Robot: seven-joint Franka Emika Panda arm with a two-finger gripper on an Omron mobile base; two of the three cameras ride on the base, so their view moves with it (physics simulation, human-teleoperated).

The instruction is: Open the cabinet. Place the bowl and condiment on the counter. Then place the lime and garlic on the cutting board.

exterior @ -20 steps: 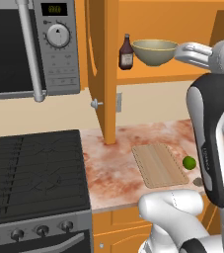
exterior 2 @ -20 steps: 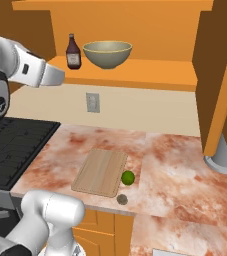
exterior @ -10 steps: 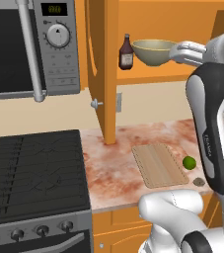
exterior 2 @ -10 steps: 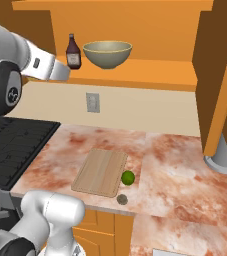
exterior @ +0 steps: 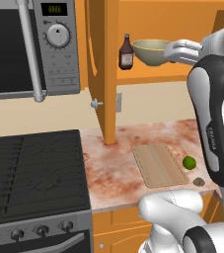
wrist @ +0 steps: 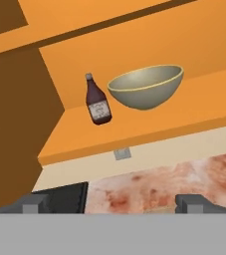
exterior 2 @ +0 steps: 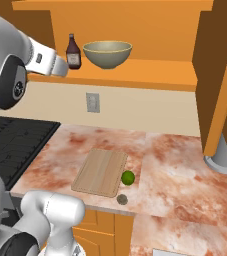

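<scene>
The cabinet (exterior: pixel 101 74) stands open, its door edge-on with a silver knob. On its shelf (wrist: pixel 134 130) the dark condiment bottle (exterior: pixel 126 52) (exterior 2: pixel 73 51) (wrist: pixel 98 105) stands left of the olive-beige bowl (exterior: pixel 152 51) (exterior 2: pixel 107 54) (wrist: pixel 145 87). My gripper (exterior: pixel 170 51) (exterior 2: pixel 60 65) (wrist: pixel 112 203) is open and holds nothing. It hovers at shelf height, in front of both and short of them. Down on the counter (exterior 2: pixel 175 165) lies the cutting board (exterior: pixel 158 165) (exterior 2: pixel 101 172). The lime (exterior: pixel 189 162) (exterior 2: pixel 128 177) and garlic (exterior: pixel 199 181) (exterior 2: pixel 121 200) rest beside its right edge, off the board.
A black stove (exterior: pixel 34 168) fills the counter's left side, with a microwave (exterior: pixel 29 47) above it. The second cabinet door (exterior 2: pixel 220 80) hangs open on the right. A wall outlet (exterior 2: pixel 92 102) sits under the shelf. A grey round object (exterior 2: pixel 222 160) stands at the counter's back right.
The hand has risen a little and moved closer to the shelf, toward the bowl and bottle. The jaws stayed open. Nothing on shelf or counter moved.
</scene>
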